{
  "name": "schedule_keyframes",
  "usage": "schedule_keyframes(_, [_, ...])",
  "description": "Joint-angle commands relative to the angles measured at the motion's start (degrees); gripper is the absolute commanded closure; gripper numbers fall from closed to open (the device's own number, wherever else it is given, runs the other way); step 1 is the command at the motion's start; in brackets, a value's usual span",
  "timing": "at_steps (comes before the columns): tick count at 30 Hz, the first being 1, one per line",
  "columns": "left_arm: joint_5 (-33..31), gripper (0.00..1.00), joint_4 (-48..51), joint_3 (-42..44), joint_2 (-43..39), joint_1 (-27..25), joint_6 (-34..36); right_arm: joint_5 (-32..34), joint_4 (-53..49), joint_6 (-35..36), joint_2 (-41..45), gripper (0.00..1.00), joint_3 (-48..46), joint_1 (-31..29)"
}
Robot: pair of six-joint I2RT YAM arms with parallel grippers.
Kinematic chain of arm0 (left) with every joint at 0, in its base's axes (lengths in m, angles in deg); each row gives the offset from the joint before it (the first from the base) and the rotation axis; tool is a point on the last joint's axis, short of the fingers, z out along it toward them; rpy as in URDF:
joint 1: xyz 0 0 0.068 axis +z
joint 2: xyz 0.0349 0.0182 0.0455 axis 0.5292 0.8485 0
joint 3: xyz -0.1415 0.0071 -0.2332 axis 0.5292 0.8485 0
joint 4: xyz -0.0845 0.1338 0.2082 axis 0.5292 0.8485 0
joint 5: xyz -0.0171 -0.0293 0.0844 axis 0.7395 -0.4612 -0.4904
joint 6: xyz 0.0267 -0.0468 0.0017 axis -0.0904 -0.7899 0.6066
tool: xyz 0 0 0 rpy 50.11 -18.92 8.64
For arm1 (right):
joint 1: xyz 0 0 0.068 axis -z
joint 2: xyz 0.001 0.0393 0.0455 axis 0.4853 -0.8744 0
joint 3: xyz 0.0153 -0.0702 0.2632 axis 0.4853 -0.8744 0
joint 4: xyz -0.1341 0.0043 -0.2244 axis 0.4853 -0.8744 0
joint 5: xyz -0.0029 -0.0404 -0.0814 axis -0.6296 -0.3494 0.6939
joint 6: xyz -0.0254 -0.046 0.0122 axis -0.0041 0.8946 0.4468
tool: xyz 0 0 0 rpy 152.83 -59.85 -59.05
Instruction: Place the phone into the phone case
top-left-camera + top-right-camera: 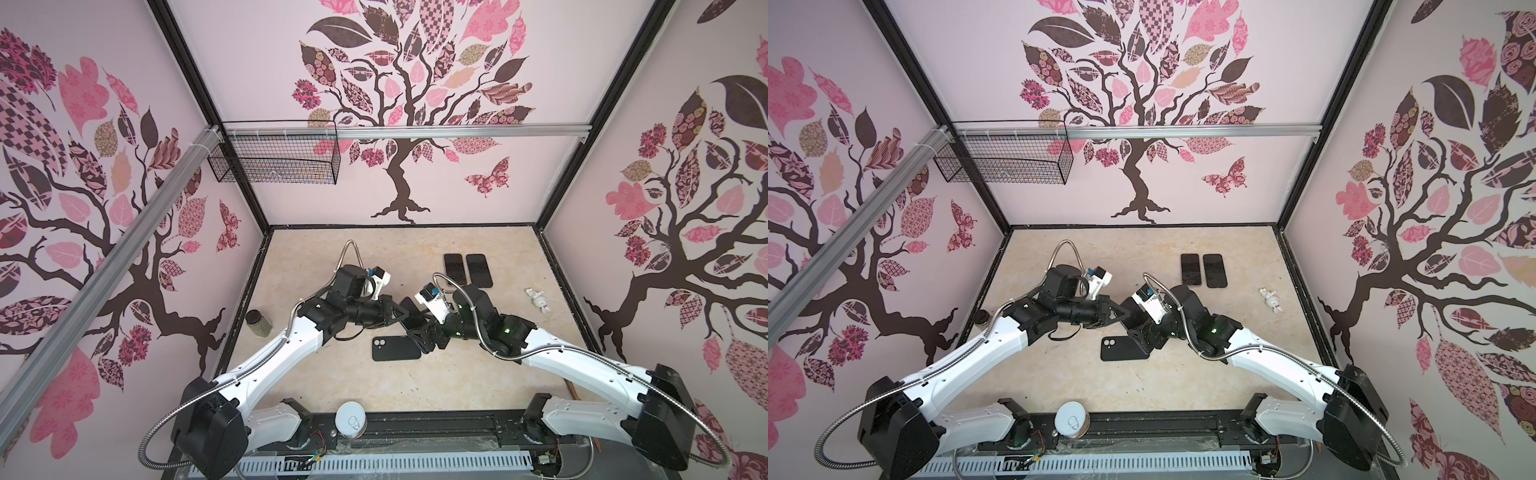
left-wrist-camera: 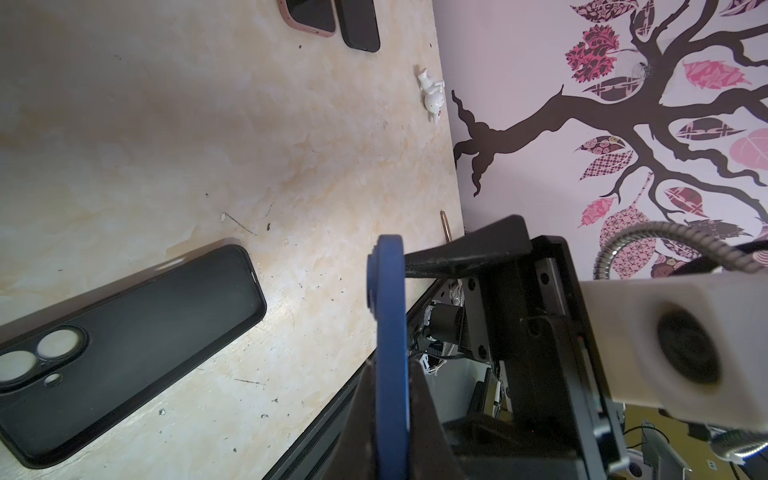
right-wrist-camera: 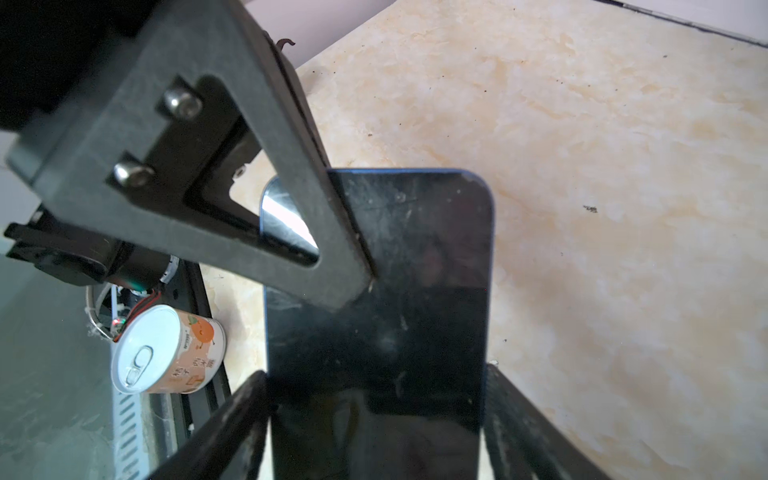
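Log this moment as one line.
phone: between both tools | left tool: shut on phone | right tool: astride phone, grip unclear | case: on table, phone not in

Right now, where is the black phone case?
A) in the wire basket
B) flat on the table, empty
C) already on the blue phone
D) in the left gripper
B: the black phone case lies flat on the table, tabletop showing through its camera holes; the left gripper pinches the blue phone.
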Motion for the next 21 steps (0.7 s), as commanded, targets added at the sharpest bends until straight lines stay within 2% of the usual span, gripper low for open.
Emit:
schedule_keyframes(1, [0.01, 1.00, -1.54, -1.68, -1.83, 0.07, 1.94, 4.46, 1.48, -1.95, 2.89, 0.01, 0.23, 0.07])
schedule_keyframes(8, [-5.25, 1.00, -2.66, 1.30, -6.65, 1.35, 3.85, 4.08, -0.18, -7.11, 6.45, 0.01, -1.80, 0.22])
schedule_keyframes(13, [-10.27, 1.00, -5.17, 5.48, -11.87, 4.01, 2.12, 3.40, 4.43, -14.19, 8.76, 0.00, -4.62, 0.26])
schedule_keyframes(16, [-10.48, 1.00, -8.44, 9.05, -15.29, 6.63, 0.30, 1.50, 10.83, -20.82, 10.10, 0.00, -7.63, 1.66])
schedule_keyframes(21, [-10.41, 1.00, -15.29, 14.88, -21.14, 9.49, -2.88, -8.20, 28.86, -36.00, 9.02, 0.00, -15.56, 7.47])
